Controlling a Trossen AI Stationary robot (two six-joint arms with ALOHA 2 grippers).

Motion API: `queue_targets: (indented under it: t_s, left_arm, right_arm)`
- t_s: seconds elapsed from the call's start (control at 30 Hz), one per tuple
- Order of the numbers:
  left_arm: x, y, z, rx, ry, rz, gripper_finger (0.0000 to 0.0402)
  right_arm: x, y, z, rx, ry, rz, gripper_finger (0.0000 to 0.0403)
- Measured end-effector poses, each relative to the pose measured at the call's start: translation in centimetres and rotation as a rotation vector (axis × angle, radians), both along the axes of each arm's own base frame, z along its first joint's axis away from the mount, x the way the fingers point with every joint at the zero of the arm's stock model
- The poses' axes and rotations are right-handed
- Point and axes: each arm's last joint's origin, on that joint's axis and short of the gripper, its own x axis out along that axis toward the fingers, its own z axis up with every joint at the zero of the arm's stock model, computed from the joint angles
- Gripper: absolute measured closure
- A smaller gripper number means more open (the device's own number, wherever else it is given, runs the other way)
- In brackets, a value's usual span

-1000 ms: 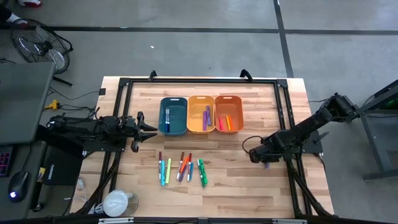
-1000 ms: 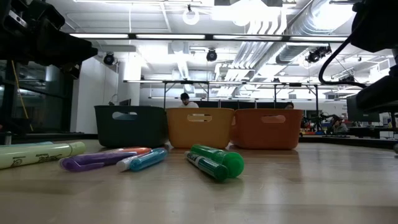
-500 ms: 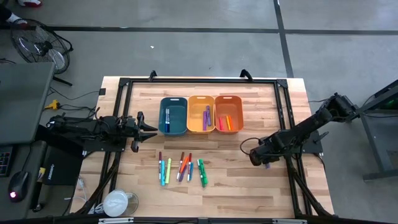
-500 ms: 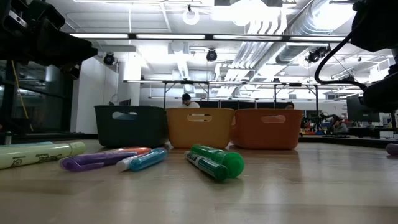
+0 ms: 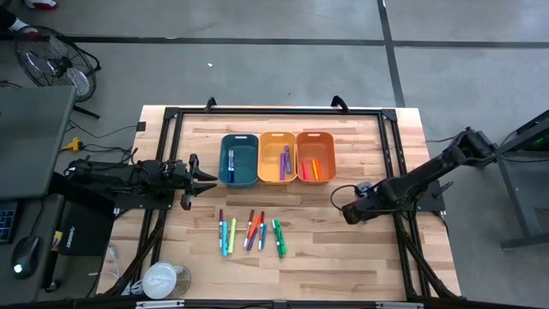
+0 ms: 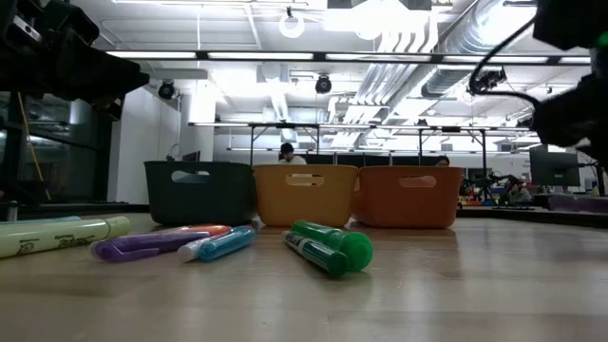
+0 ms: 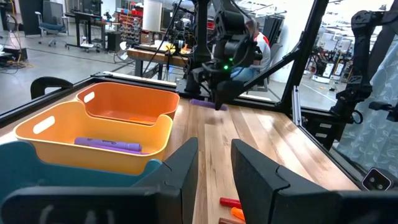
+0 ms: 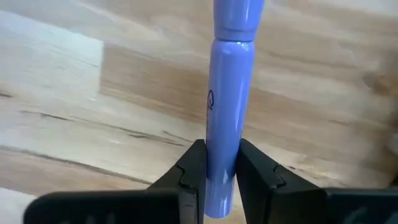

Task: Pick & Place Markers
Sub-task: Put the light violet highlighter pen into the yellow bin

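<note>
**Right gripper clamps purple marker**

Right gripper (image 8: 216, 168) grasps a slim purple plastic marker (image 8: 226, 118) above the pale wooden table (image 5: 360, 146), right of the orange rectangular plastic bin (image 5: 315, 157). Left gripper (image 5: 206, 180) waits partly parted and empty beside the teal bin (image 5: 239, 160).

White brand lettering on the black box at the left, and printed labels on markers in the low view. Also a small dark printed squiggle on barrel of purple plastic marker (image 8: 225, 118), seen in right wrist view, too small and indistinct to read as letter or logo. Bins show no legible writing.
</note>
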Motion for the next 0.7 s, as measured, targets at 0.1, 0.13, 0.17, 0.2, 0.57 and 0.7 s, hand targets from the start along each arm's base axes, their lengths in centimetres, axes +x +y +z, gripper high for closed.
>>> queue_targets:
  t_s: [0.1, 0.13, 0.17, 0.2, 0.57, 0.7]
  left_arm:
    - [0.0, 0.0, 0.0, 0.0, 0.001, 0.0, 0.0308]
    - [0.0, 0.0, 0.0, 0.0, 0.001, 0.0, 0.0308]
    - [0.0, 0.0, 0.0, 0.0, 0.001, 0.0, 0.0308]
    - [0.0, 0.0, 0.0, 0.0, 0.0, 0.0, 0.0308]
    - [0.0, 0.0, 0.0, 0.0, 0.0, 0.0, 0.0308]
    - [0.0, 0.0, 0.0, 0.0, 0.0, 0.0, 0.0308]
  right_arm:
    - [0.2, 0.0, 0.9, 0.002, -0.028, 0.011, 0.0348]
    - [0.3, 0.1, 1.3, 0.008, -0.049, 0.021, 0.0348]
    - [0.5, 0.2, 1.8, 0.011, -0.074, 0.028, 0.0348]
    - [0.7, 0.2, 2.2, 0.007, -0.1, 0.04, 0.0348]
    - [2.6, 0.5, 7.0, -0.092, -0.343, 0.139, 0.0348]
    - [3.7, 0.3, 8.3, -0.129, -0.392, 0.157, 0.0348]
